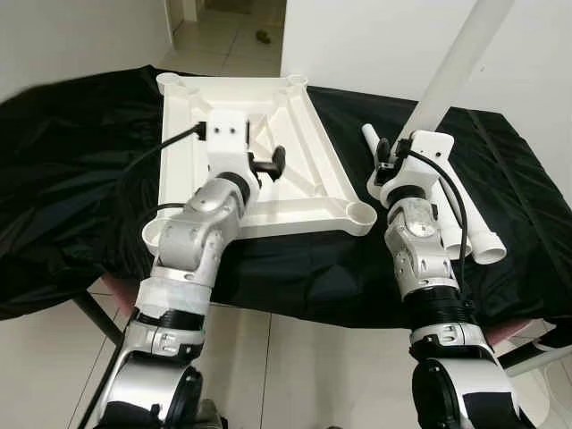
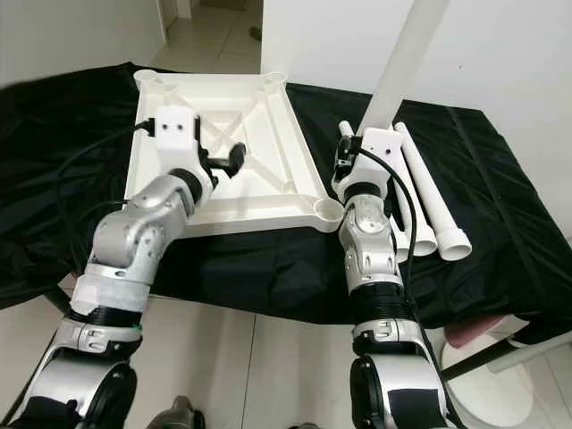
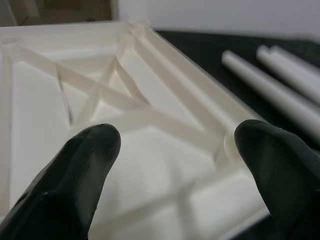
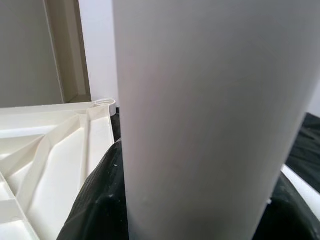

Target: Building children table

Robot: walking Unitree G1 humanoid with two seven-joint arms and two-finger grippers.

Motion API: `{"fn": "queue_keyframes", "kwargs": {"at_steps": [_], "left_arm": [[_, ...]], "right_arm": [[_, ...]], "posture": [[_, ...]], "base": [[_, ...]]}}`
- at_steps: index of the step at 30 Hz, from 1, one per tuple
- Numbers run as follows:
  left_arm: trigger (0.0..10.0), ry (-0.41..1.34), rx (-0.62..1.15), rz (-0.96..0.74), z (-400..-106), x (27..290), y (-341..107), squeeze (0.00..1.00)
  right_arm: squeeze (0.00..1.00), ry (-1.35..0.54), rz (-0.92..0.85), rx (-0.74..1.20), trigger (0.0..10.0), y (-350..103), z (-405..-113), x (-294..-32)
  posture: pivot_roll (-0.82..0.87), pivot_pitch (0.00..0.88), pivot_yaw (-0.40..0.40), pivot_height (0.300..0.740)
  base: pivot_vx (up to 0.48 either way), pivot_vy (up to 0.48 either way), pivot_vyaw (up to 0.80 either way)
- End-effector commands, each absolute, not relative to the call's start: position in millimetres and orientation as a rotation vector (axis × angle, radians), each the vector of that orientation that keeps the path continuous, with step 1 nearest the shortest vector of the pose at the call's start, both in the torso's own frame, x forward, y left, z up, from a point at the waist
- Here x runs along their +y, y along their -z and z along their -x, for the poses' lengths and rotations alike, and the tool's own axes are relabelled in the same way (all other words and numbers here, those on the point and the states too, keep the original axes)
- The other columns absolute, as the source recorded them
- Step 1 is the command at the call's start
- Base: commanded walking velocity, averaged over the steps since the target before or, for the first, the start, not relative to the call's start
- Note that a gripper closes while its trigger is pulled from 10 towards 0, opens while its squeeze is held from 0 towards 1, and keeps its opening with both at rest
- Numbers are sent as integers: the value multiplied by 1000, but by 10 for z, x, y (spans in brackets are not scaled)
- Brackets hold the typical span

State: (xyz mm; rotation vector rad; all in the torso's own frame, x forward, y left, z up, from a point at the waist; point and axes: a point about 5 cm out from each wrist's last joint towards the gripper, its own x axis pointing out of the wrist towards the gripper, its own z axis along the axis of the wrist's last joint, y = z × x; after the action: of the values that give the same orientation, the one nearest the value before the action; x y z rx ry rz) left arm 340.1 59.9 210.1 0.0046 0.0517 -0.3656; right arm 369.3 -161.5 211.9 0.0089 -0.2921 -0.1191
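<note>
Black cloth [image 1: 80, 188] covers the worktop; its front edge overhangs toward the robot, tiled floor [image 1: 295, 357] below. White tabletop [image 1: 295, 152] lies upside down on the cloth, ribs up, a round socket at each corner; near right socket [image 1: 361, 213] sits close to the worktop's front edge. Held leg [image 1: 456, 67], a white tube, rises tilted to the upper right, clenched by the right end effector [image 1: 386, 152] just right of that socket. Three spare legs [image 2: 433, 201] lie on the cloth right of it. Left end effector [image 1: 273, 165] hovers over the tabletop's ribs, fingers [image 3: 75, 175] spread apart, holding nothing.
</note>
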Motion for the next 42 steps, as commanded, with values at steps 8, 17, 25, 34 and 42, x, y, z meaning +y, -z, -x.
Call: {"fn": "queue_keyframes", "kwargs": {"at_steps": [8, 17, 25, 34, 42], "left_arm": [[10000, 681, 158, -213, -3185, 169, -1637, 0], [10000, 770, 224, -263, -3176, -133, -1480, 0], [10000, 781, 207, -256, -3262, -221, -1549, 0], [10000, 755, 210, -251, -3429, -242, -1623, 0], [10000, 775, 235, -299, -3491, -334, -1585, 0]], "right_arm": [[0, 113, 14, -296, 10000, -2103, -3682, -1615], [0, 81, 10, -287, 10000, -2072, -3658, -1534], [0, 83, 15, -289, 10000, -2071, -3647, -1531], [0, 86, 18, -291, 10000, -2065, -3619, -1524], [0, 104, 20, -290, 10000, -2058, -3584, -1554]], "posture": [[148, 32, -24, 740], [146, 35, -24, 740], [136, 36, -15, 740], [118, 32, -3, 740], [97, 43, 16, 740]], "base": [[0, 0, 0], [0, 0, 0], [0, 0, 0], [0, 0, 0], [0, 0, 0]]}}
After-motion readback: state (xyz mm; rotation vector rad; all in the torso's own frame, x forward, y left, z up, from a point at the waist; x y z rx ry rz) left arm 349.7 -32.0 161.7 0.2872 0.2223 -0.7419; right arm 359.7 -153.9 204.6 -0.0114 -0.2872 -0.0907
